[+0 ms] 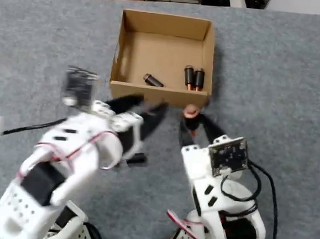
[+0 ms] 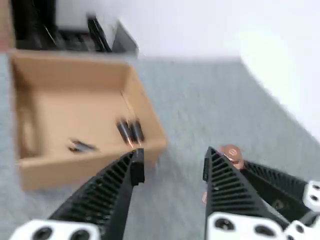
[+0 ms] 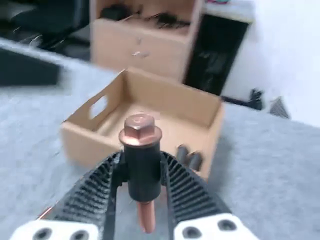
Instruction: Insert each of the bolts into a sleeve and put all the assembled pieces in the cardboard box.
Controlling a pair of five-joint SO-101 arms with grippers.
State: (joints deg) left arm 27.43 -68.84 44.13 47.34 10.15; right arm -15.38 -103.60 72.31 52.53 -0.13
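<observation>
The cardboard box (image 1: 207, 32) stands at the far middle of the table. Inside it lie three assembled pieces: one (image 1: 153, 80) alone and a pair (image 1: 194, 78) near the front right corner. My right gripper (image 1: 193, 121) hovers just in front of the box. It is shut on a black sleeve (image 3: 144, 170) with a copper bolt (image 3: 141, 131) through it, head up. My left gripper (image 1: 144, 106) is open and holds nothing, close to the box's front wall. From the left wrist, this gripper (image 2: 172, 162) faces the box (image 2: 75, 165), with the bolt (image 2: 231, 152) beside its finger.
A small dark piece (image 1: 137, 159) lies on the grey carpet beside the left arm. Cables trail from both arms near the table's front. Wooden cabinets (image 3: 145, 47) stand in the room behind the box (image 3: 145, 97).
</observation>
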